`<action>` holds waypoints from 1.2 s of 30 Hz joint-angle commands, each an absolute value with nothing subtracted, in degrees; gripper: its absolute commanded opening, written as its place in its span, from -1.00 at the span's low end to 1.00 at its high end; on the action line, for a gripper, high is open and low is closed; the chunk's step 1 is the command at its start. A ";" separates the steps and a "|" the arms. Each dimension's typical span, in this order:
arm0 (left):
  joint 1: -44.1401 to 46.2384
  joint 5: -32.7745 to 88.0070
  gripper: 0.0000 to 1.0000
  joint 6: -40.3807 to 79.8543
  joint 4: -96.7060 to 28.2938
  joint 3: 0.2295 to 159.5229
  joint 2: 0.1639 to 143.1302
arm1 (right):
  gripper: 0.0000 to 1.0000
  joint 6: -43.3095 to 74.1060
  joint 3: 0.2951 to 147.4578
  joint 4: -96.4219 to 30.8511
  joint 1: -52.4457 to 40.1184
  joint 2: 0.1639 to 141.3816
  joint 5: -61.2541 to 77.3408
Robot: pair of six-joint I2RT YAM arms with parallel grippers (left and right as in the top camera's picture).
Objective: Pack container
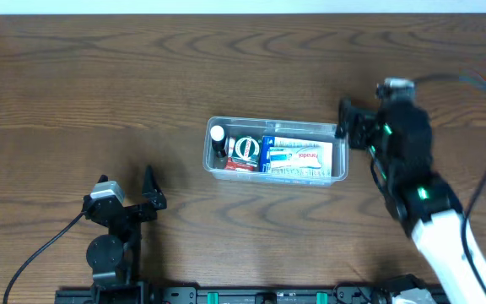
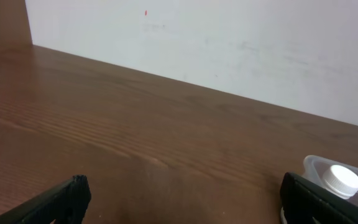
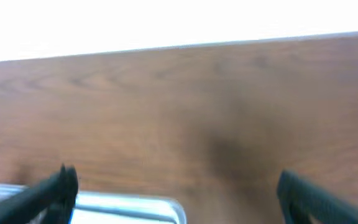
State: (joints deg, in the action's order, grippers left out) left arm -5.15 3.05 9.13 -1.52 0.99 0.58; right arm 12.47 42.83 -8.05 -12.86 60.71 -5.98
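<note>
The container [image 1: 212,128], a clear plastic tub with rounded corners, lies at the middle of the table. It holds a white-capped item [image 1: 218,134], a red and white packet [image 1: 245,149] and a blue and white packet [image 1: 298,155]. My right gripper [image 1: 345,121] is open and empty just off the tub's right end. The tub's corner [image 3: 129,208] shows low in the right wrist view between the fingers [image 3: 176,186]. My left gripper [image 1: 133,187] is open and empty, low at the front left. The tub's corner [image 2: 316,165] and the white cap [image 2: 342,179] show in the left wrist view.
The table is dark wood [image 1: 74,93]. A white wall [image 2: 229,43] runs along its far edge. A black cable [image 1: 483,143] loops from the right arm, and another [image 1: 36,253] trails from the left gripper's camera.
</note>
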 commanded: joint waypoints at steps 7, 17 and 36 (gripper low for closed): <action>-5.41 2.79 0.96 8.60 -3.86 0.23 0.27 | 0.98 1.19 21.32 1.06 -6.68 37.63 6.11; -5.41 2.79 0.96 8.60 -3.86 0.23 0.27 | 0.99 1.19 6.74 5.23 -0.67 19.81 9.04; -5.41 2.79 0.96 8.60 -3.86 0.23 0.27 | 0.98 1.19 0.32 -2.22 0.16 9.39 8.40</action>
State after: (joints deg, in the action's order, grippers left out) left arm -5.15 3.05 9.13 -1.52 1.02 0.58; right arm 2.24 0.64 -1.32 -0.23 9.96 8.36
